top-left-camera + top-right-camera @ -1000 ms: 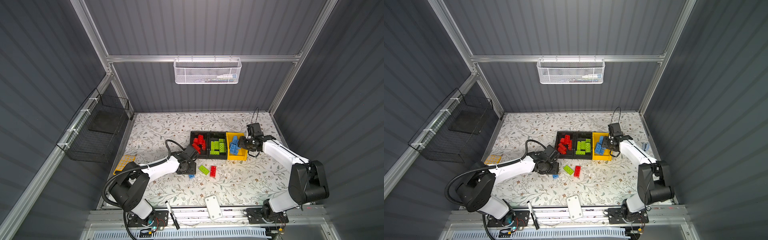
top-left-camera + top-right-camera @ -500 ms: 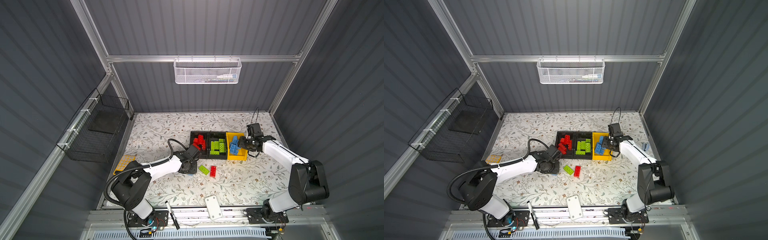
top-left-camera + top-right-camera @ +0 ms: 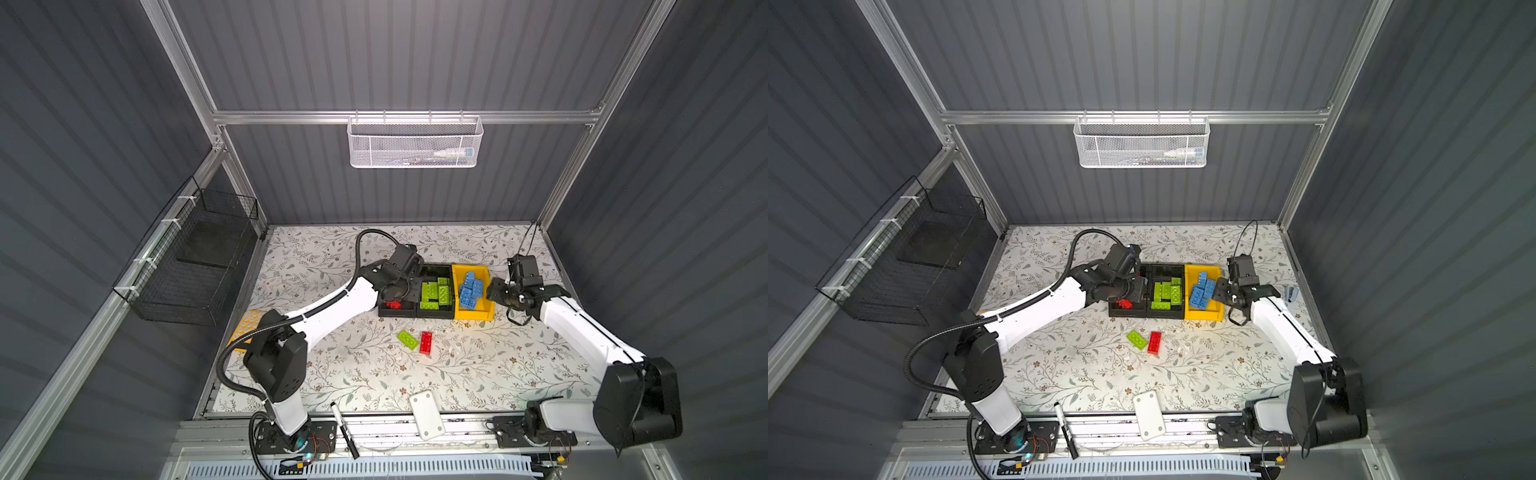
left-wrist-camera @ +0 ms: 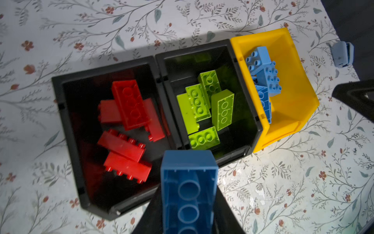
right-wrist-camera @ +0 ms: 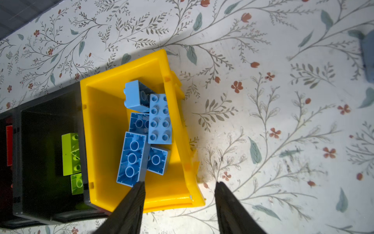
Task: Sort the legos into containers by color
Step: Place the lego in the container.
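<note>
- Left gripper (image 3: 398,291): jaws pinching a blue brick (image 4: 188,182); hollow underside faces the wrist camera.
- In both top views this gripper hangs over the red-filled black bin (image 4: 60,97). In the left wrist view the held brick sits over the near rims where the two black bins meet.
- Red bricks (image 4: 129,105), several, are heaped in that bin.
- Green-filled black bin (image 4: 192,47) touches it on one side; several green bricks (image 4: 222,109) lie inside.
- Yellow bin (image 4: 293,85) butts against the green-filled bin; the blue bricks (image 5: 159,117) are piled toward one wall.
- Right gripper (image 5: 179,184): jaws spread, nothing between them but air. It hovers at the yellow bin's outer wall, near the low front corner.
- Loose on the floral table (image 3: 478,365), in front of the bins: a green brick (image 3: 407,339) and a red brick (image 3: 425,342), just beside each other.
</note>
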`<state>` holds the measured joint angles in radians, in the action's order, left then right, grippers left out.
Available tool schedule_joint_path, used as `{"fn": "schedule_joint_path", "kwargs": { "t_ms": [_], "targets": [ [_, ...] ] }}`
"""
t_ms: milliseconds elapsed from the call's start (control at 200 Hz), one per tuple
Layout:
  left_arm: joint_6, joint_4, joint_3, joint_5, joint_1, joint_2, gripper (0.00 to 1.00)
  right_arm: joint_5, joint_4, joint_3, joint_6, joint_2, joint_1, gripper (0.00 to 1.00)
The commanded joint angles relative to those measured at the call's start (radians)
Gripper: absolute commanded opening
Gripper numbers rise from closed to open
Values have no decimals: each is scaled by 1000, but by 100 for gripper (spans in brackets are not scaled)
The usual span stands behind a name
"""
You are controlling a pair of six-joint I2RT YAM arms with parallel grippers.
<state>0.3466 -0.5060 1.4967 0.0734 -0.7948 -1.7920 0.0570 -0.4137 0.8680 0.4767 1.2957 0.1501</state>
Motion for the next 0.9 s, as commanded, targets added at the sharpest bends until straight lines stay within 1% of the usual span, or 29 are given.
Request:
{"fn": "schedule_joint_path", "kwargs": {
  "t_ms": [0, 195, 280, 320, 410, 480, 545, 650, 700, 765, 896],
  "targets": [
    [-89, 19, 105, -58, -20, -77, 18, 15, -29, -57, 37, -51, -6, 58],
    [-138, 60, 360, -110, -55, -281, 19, -18, -15, -132, 73, -104, -7, 58],
    [-123, 104, 454, -165, -65, -373, 19, -20, -13, -156, 80, -126, -7, 58],
    [-119, 126, 492, -170, -74, -420, 19, -19, -14, -163, 82, -133, -9, 58],
    [-93, 99, 621, -198, -77, -532, 21, -30, -31, -165, 89, -148, -9, 58],
    [-78, 90, 683, -220, -78, -592, 22, -38, -27, -182, 97, -165, -9, 59],
    [-69, 84, 718, -222, -79, -621, 30, -40, -28, -196, 106, -171, -9, 59],
    [-75, 72, 735, -205, -80, -623, 54, -59, -28, -214, 114, -171, -8, 60],
    [-85, 72, 726, -190, -79, -608, 63, -74, -18, -224, 118, -171, -7, 61],
    [-96, 74, 704, -159, -77, -578, 68, -91, -10, -231, 124, -167, -2, 62],
    [-122, 117, 607, -95, -71, -478, 71, -78, -8, -225, 131, -152, 29, 63]
  ]
}}
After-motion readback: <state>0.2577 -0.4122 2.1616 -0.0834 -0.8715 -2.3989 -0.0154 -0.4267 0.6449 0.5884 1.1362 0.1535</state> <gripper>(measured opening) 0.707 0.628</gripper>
